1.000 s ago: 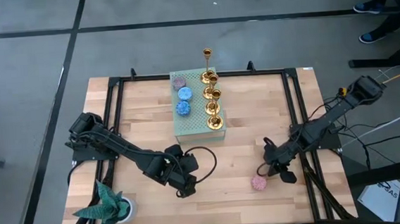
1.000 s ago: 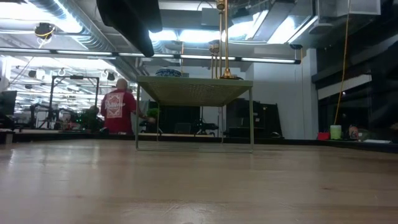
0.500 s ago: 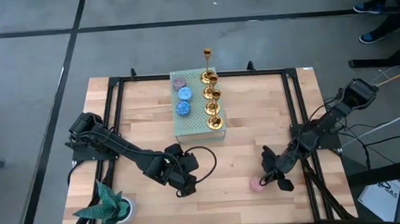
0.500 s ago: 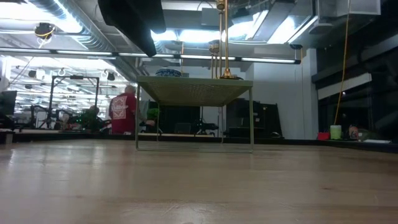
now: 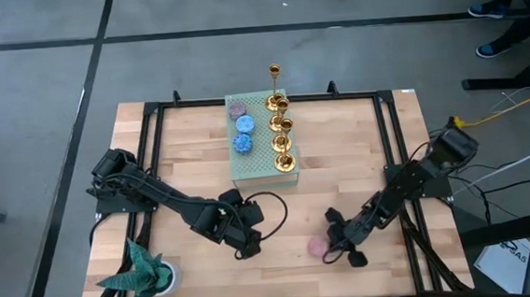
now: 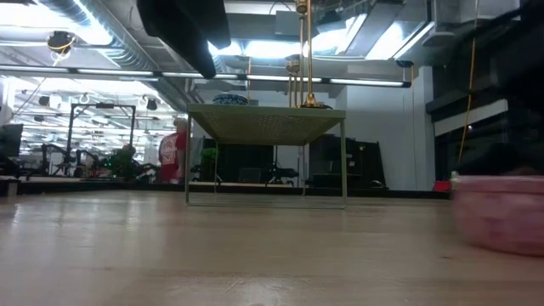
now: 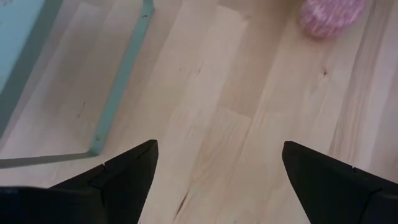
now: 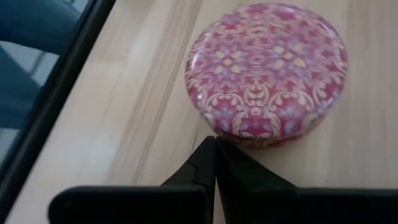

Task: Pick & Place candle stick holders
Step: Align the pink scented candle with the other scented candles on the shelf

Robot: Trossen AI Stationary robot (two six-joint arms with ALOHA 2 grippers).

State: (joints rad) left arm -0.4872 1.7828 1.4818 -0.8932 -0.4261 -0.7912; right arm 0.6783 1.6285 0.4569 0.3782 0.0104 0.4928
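Several gold candle stick holders [image 5: 281,129] stand in a row by their bases on the green stand [image 5: 259,172] at the table's far middle, next to blue and purple discs [image 5: 242,134]. In the low view they rise above the stand's top [image 6: 302,51]. My right gripper [image 5: 334,248] is shut, low over the table's near right part, right beside a pink patterned disc [image 5: 318,248]. My left gripper [image 5: 245,244] is open and empty near the table's middle, in front of the stand. My right gripper's shut fingertips [image 8: 208,152] meet the lower side wall [image 8: 249,139] of the pink disc. They come at it at a downward slant, from the table's right. The disc lies flat on the table, lid up.
Black frame rails [image 5: 392,158] run along the table's sides. A green leafy ornament on a white base [image 5: 145,274] stands at the near left corner. A stand leg [image 7: 118,87] shows close to my left gripper. A person in red [image 6: 174,153] is in the room far behind.
My right gripper has gone toward the table's left edge and a little toward the near edge, staying shut. The pink disc has slid along the table toward the left ahead of it, still flat.
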